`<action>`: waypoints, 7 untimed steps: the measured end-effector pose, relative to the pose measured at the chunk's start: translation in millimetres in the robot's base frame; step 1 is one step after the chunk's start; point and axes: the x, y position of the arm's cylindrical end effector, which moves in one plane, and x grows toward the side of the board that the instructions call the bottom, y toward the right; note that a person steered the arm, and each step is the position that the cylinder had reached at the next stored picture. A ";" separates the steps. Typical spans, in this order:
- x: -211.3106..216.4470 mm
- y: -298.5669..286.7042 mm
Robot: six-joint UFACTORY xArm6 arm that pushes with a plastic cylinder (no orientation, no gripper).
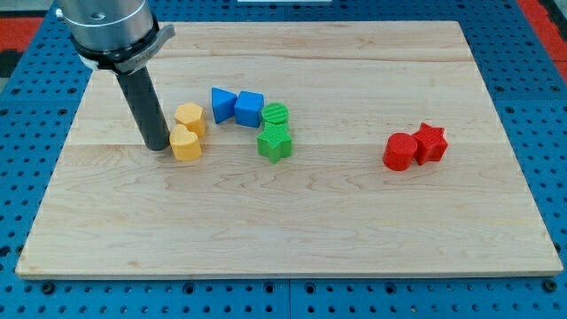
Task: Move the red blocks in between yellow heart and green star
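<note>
The end effector is a plain dark rod with no jaws, so it holds nothing; the tip (158,146) rests on the desk (292,221) at the view's left, just beside the left face of the yellow heart (186,143), touching it or nearly so.

Directly above the heart, and touching it, sits a second yellow block (190,117) of roughly hexagonal form.

Just left of the view's centre lie a blue triangular block (222,104) and a blue cube (250,108), set side by side in contact.

Right of the cube stands a green round block (275,114); the green star (275,142) lies just below it, the two touching. A bare strip of desk separates the yellow heart from the green star.

The red blocks are well apart from this cluster, at the view's right: a red cylinder (400,151) and, touching its right side, a red star (431,143). Both lie far from the gap between heart and star, and far from the tip.

The wooden desk rests on a blue perforated base (35,53).
</note>
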 end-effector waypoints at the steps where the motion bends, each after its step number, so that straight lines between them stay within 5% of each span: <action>1: 47.6 11.3; 2: 78.9 80.3; 4: 56.0 352.9; 6: -19.4 428.6; 7: -22.3 381.7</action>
